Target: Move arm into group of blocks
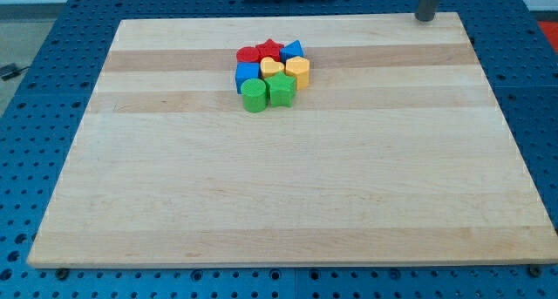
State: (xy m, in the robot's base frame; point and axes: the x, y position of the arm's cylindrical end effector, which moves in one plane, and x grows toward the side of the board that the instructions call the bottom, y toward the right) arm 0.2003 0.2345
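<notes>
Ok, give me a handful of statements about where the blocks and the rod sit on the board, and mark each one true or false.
1. The blocks sit packed in one cluster near the view's top of the wooden board. True.
2. My tip is pressed against the green blocks. False: it is at the board's top right edge, well apart from the cluster.
3. The green cylinder and the green star block lie on the cluster's bottom edge. True.
4. The yellow heart block lies alone at the board's bottom left. False: it sits in the middle of the cluster.
5. The red star block is on the cluster's top side. True.
</notes>
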